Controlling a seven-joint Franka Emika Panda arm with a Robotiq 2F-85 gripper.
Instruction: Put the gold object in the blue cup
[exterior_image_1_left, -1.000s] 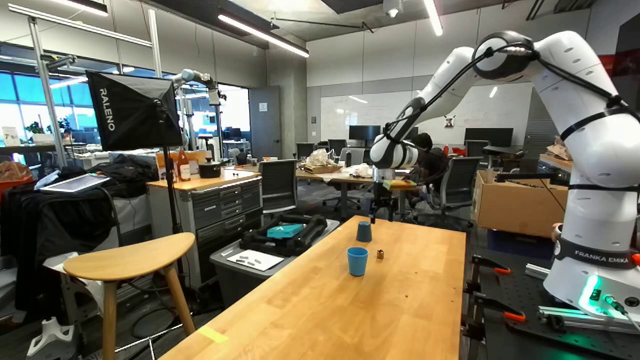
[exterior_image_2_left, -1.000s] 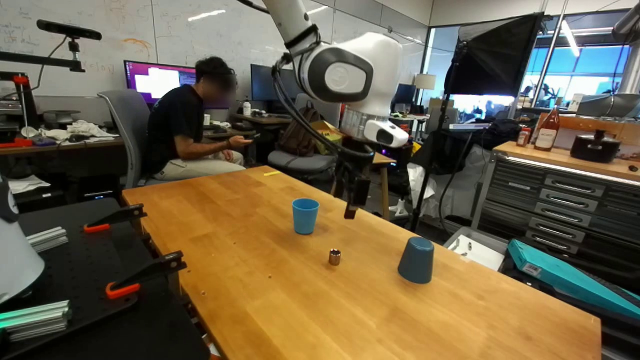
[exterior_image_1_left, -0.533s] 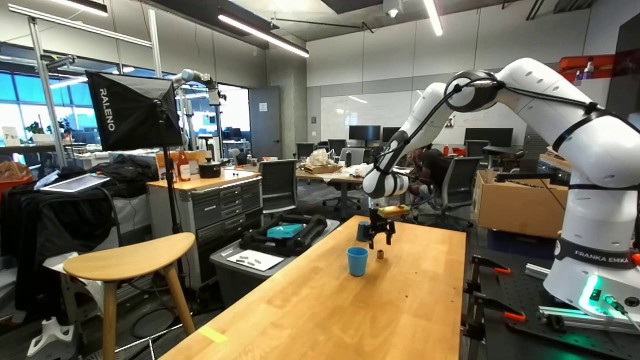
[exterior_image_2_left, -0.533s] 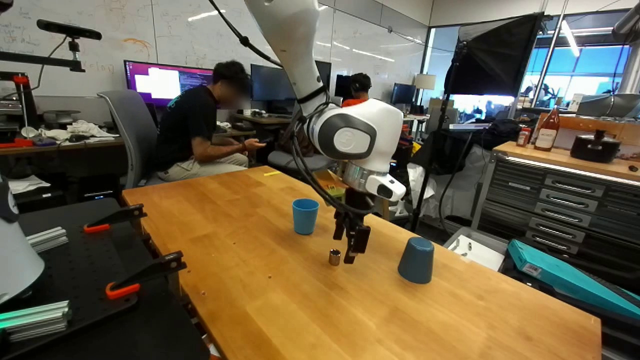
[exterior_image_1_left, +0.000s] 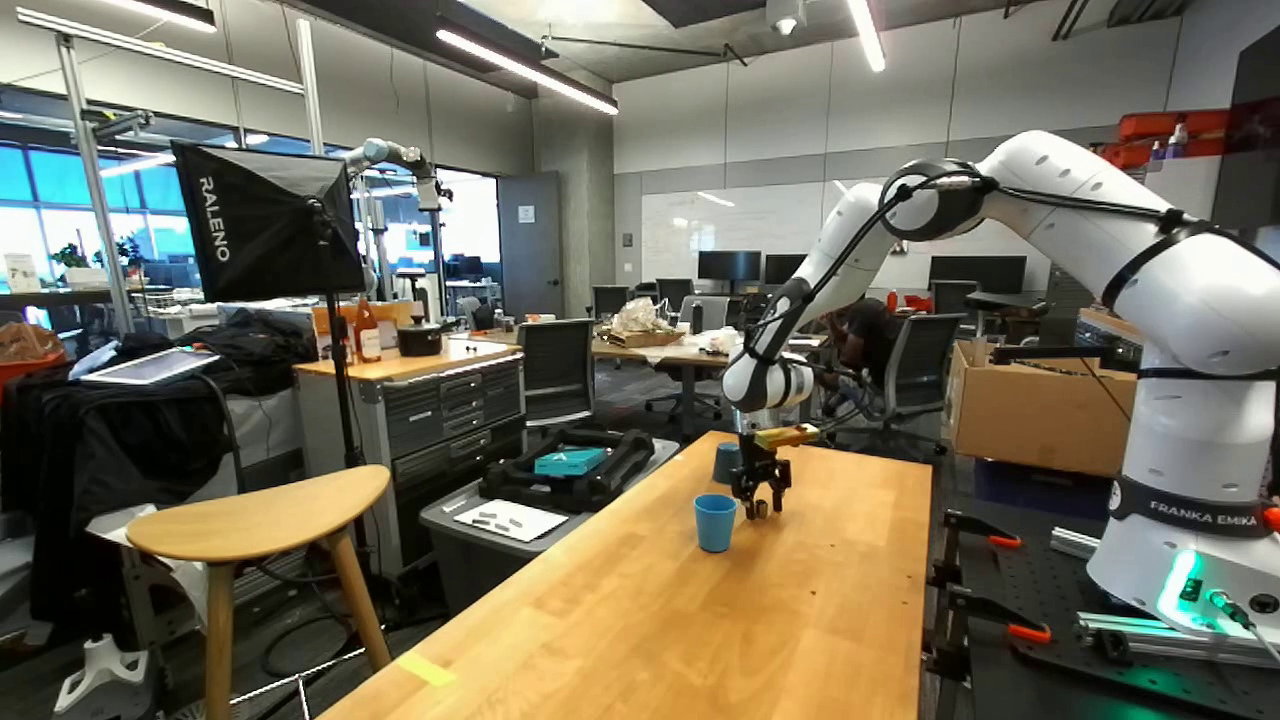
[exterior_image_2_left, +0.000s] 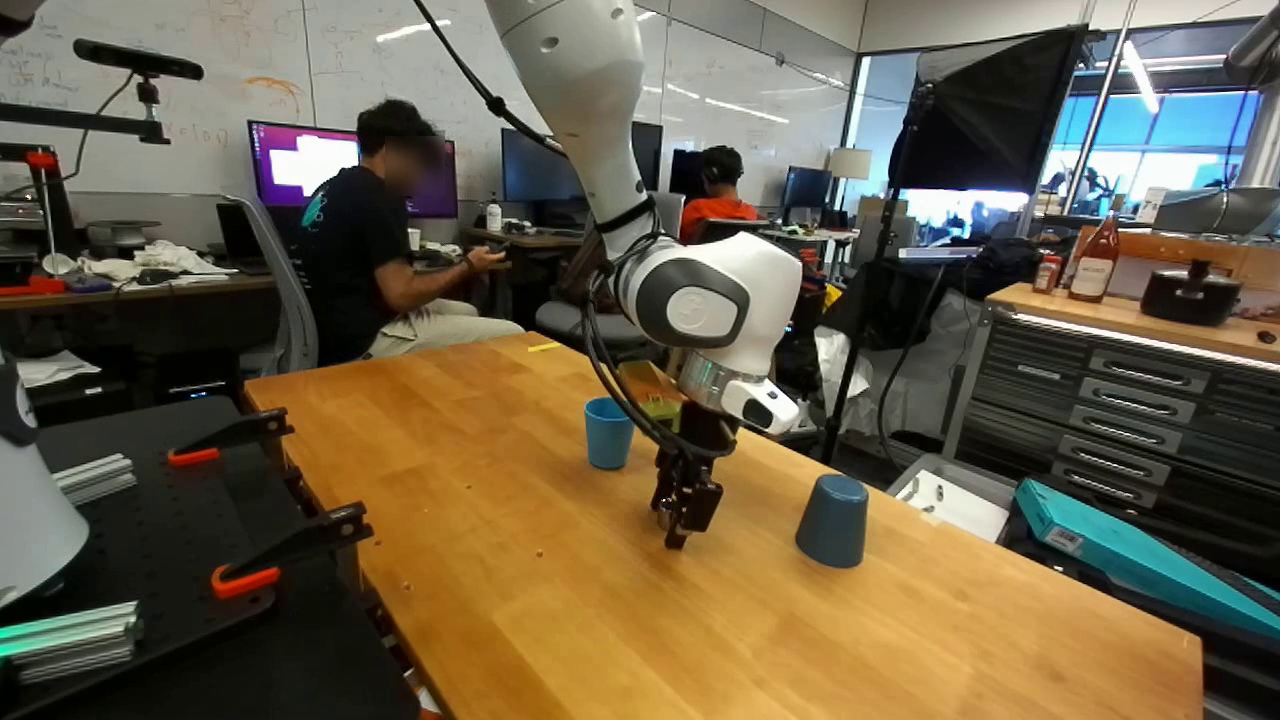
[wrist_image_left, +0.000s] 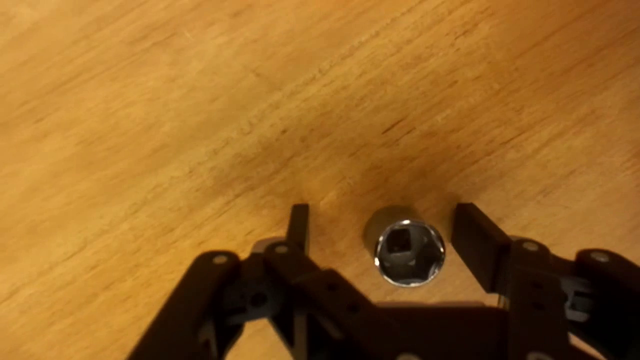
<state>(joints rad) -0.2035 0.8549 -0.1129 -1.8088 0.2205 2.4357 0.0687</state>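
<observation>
The gold object is a small shiny metal socket standing upright on the wooden table. In the wrist view the socket (wrist_image_left: 410, 253) lies between the fingers of my open gripper (wrist_image_left: 381, 220), nearer the right finger, with a gap on both sides. In an exterior view the gripper (exterior_image_1_left: 763, 504) is down at table level around the socket (exterior_image_1_left: 762, 508). In an exterior view the gripper (exterior_image_2_left: 671, 527) mostly hides the socket. The light blue cup (exterior_image_1_left: 715, 523) stands upright close beside the gripper. It also shows (exterior_image_2_left: 608, 434), partly behind a cable.
A darker blue cup (exterior_image_2_left: 833, 520) stands upside down on the table (exterior_image_2_left: 560, 600); it also shows partly behind the gripper (exterior_image_1_left: 727, 462). Clamps (exterior_image_2_left: 250, 580) grip the table edge on the robot's side. A person (exterior_image_2_left: 370, 240) sits beyond the table's end.
My gripper has come down from above the table to the socket, its fingers now on either side of it and somewhat closer together. The cups and socket have not moved.
</observation>
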